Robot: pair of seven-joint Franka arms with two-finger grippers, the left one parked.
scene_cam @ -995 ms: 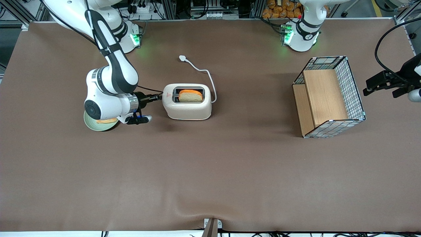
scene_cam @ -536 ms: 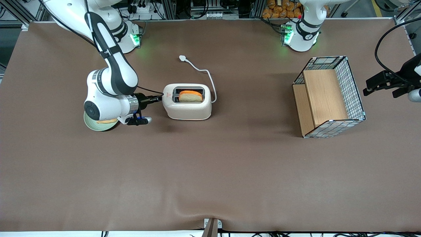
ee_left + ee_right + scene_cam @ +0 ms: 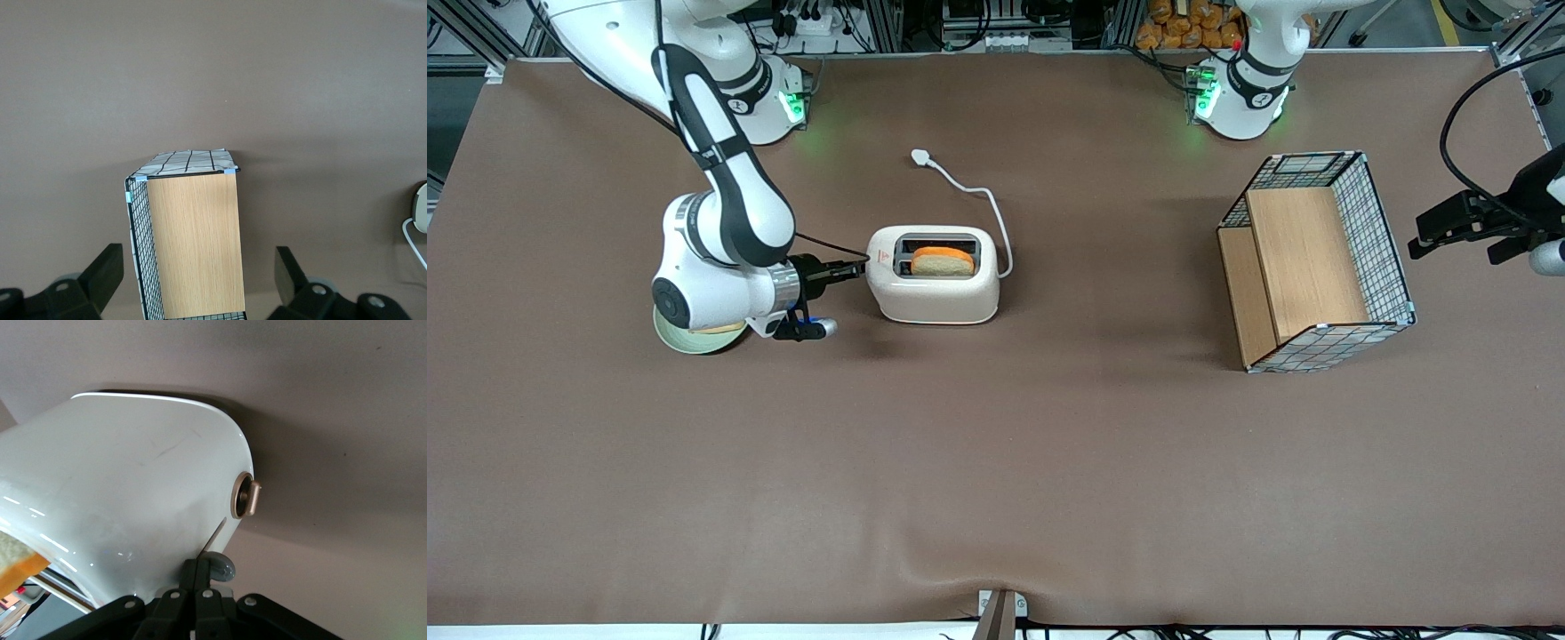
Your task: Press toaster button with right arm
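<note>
Front view shows my gripper (image 3: 852, 270) level with the narrow end face of the toaster (image 3: 935, 284), which stands mid-table with a bread slice (image 3: 943, 261) in its slot. My fingers are pressed together, holding nothing. In the right wrist view their tips (image 3: 200, 577) sit close by the toaster button, the round beige knob on that end face. I judge the press under way: I should push straight down along the lever's slot, steadily, without sliding off the small knob or shoving the toaster sideways.
</note>
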